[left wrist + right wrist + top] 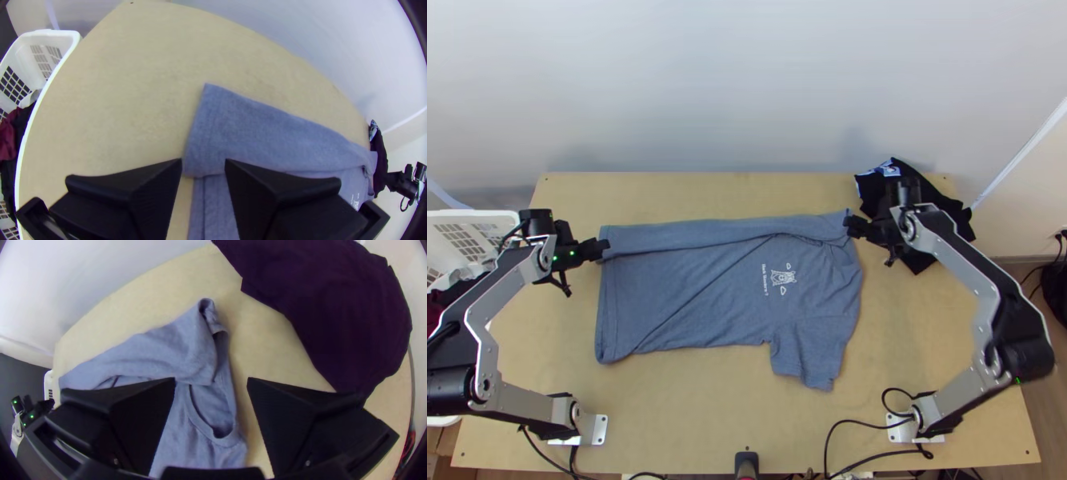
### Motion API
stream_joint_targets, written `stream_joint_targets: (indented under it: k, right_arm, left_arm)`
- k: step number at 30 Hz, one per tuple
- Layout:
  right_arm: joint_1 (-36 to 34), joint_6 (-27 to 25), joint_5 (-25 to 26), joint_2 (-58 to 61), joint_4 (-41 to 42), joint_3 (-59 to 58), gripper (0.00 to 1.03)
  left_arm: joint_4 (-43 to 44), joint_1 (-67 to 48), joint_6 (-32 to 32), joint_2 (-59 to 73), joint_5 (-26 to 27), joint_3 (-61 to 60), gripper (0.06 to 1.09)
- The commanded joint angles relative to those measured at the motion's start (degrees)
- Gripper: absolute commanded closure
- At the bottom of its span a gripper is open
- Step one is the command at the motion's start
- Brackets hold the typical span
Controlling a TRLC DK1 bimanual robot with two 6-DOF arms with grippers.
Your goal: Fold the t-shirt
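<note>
Blue-grey, short-sleeved cloth t-shirt point(699, 292) — far side folded over on light wooden surface point(691, 416) | left gripper point(604, 247), right gripper point(849, 225) — both jaws released

And here's the wall point(747, 96), pale and broad, rising behind the desk point(731, 416), blue-grey up top, with soft shadows low down, just above the desk's far edge. The desk itself: light wood, flat, with small dark holes near its corners. Over on the right, the surface turns creamier, and a white strip point(1023, 156) cuts diagonally down towards the desk's far right corner. A paler strip point(445, 194) slants at the left edge too. Down at the right, brown floor point(1055, 408), apparently wooden boards, though only a little shows. The light is soft and diffuse across the wall.
</note>
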Motion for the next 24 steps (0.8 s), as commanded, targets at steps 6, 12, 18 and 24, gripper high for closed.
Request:
stream_joint_targets:
  k: [6, 12, 18, 24]
  right_arm:
    - [-0.2, -0.1, 0.5, -13.6, -11.3, -3.5, 0.03]
    - [0.6, -2.1, -0.3, -20.7, -23.9, -9.8, 0.03]
    - [1.0, -3.0, -6.3, -25.1, -27.8, -20.5, 0.1]
    - [2.7, -3.1, -10.3, -23.0, -27.8, -24.9, 0.21]
  left_arm:
    - [-8.3, 2.1, 2.5, -7.3, 2.3, 0.5, 0.36]
    - [-20.6, 2.2, 4.4, -16.9, 4.3, 1.7, 0.22]
    - [-28.9, 2.4, 7.4, -23.7, 5.5, 2.3, 0.21]
    - [-33.5, 2.1, 8.4, -27.2, 6.7, 1.6, 0.21]
